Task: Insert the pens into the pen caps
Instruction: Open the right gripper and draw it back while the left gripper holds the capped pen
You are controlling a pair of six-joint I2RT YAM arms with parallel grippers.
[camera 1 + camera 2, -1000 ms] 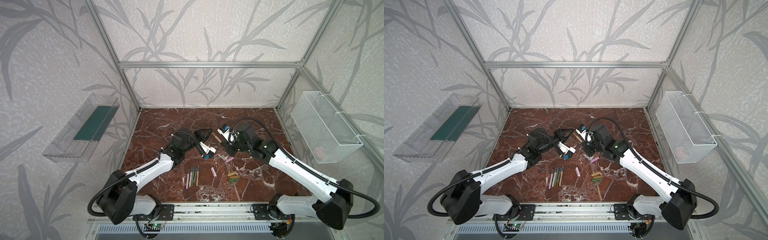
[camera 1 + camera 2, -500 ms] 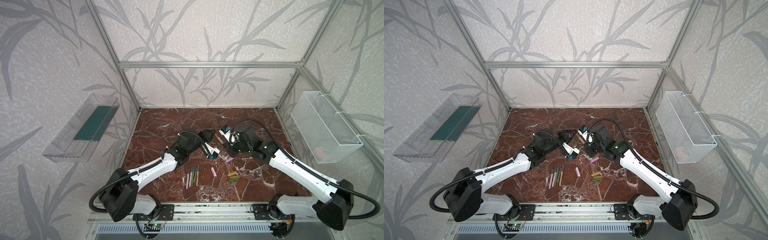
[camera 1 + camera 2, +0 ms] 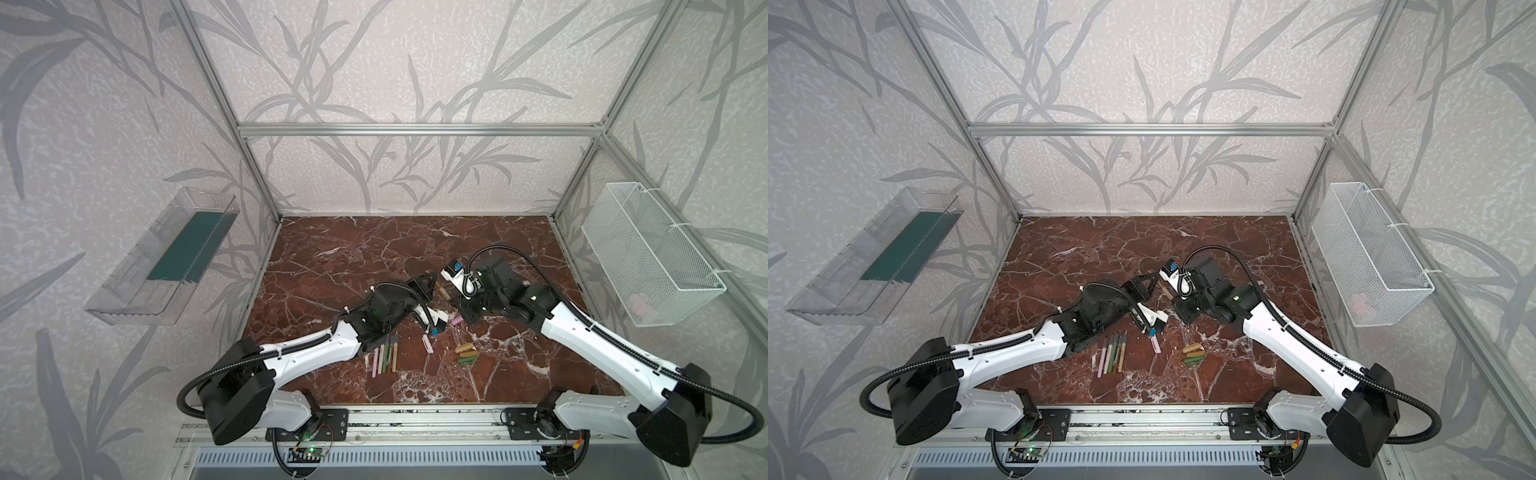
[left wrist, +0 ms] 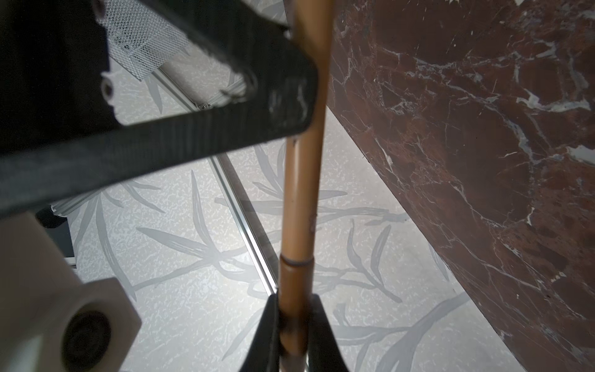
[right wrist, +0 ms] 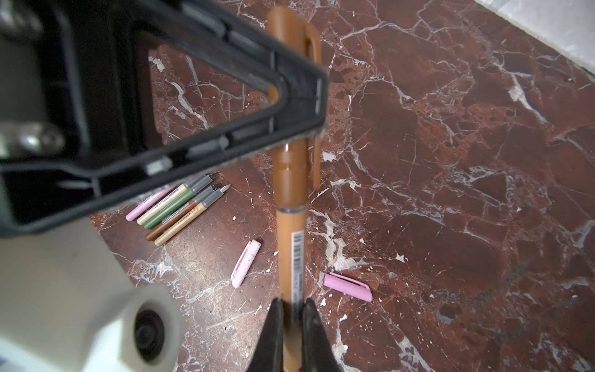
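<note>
Holding one brown pen [image 5: 291,244] above the marble table [image 5: 450,161], the left gripper [image 4: 294,322] pinches its brown cap [image 5: 291,167] — apparently seated — while the right gripper [image 5: 292,319] clamps the barrel, leaving five uncapped pens [image 5: 180,209] lying below.

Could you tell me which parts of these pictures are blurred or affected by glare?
In the left wrist view the near black finger is blurred, the brown pen and marble table sharper; in the right wrist view the loose pens are crisp; in both top views light is even, without glare, yet those pens show small.
</note>
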